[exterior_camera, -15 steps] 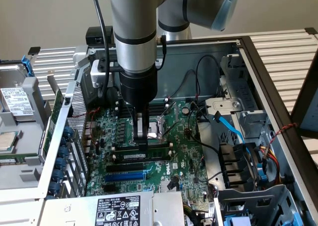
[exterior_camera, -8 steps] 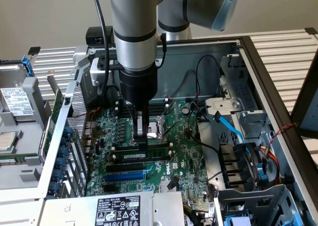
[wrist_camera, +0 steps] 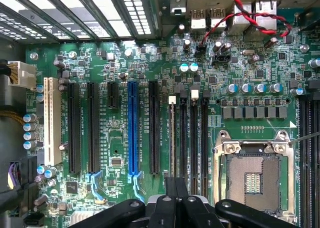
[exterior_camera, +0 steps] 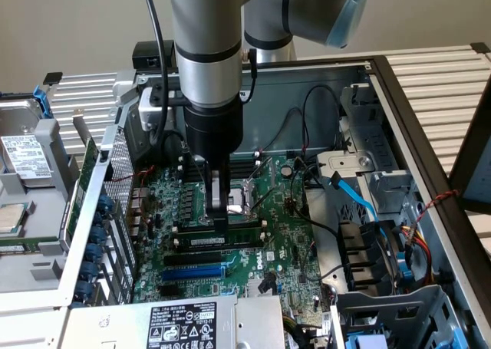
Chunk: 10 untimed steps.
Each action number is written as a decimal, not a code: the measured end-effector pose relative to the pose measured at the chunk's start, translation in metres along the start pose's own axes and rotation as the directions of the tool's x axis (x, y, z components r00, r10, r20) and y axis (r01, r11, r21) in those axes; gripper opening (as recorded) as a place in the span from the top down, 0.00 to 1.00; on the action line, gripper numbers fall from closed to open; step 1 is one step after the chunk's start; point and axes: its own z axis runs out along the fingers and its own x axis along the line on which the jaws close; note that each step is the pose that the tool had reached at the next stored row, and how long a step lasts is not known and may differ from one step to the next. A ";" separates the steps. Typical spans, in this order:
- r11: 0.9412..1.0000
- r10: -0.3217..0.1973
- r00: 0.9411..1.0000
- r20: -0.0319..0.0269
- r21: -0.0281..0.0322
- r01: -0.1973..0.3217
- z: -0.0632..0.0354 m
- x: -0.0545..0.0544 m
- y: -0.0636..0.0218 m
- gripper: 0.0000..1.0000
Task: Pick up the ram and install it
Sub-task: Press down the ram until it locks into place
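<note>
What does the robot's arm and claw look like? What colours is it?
The arm is a fat silver-grey tube with black rings and a pale blue cap at its joint. A black cable runs down beside it. Its wrist turns black, and the claw has thin, dark metal fingers on black linkage bars.

wall (exterior_camera: 69, 27): plain beige | tabletop (exterior_camera: 437, 77): pale slatted, perhaps metal | light: even, soft

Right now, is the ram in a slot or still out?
In a slot: the ram stands on edge in a black memory slot on the motherboard, under the shut claw. Fully latched: cannot tell.
</note>
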 end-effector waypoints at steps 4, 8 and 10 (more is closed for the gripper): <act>1.000 0.000 1.000 -0.001 0.000 0.000 -0.0006 0.000 0.0000 0.90; 1.000 0.000 1.000 -0.001 0.000 0.000 -0.0006 0.000 0.0000 0.90; 1.000 0.000 1.000 -0.001 0.000 0.000 -0.0006 0.000 0.0000 0.90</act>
